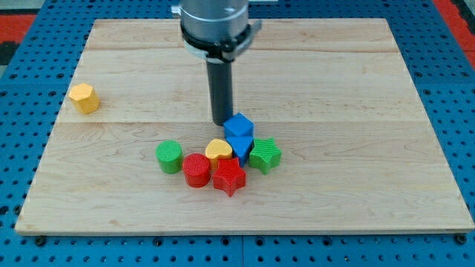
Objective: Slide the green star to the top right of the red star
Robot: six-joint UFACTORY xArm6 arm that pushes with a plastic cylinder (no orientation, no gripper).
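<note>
The green star (265, 155) lies on the wooden board (334, 89), to the right of and slightly above the red star (229, 176), about one block's width from it. A blue triangle-like block (240, 147) stands between them, touching the green star's left side. My tip (222, 121) is just above and left of a blue cube (239, 125), touching or nearly touching it. The tip is up and to the left of the green star, with the blue blocks in between.
A yellow heart (218, 150), a red cylinder (197, 170) and a green cylinder (169, 156) crowd the red star's left side. A yellow hexagon block (84, 98) sits alone at the view's left. Blue pegboard (22, 89) surrounds the board.
</note>
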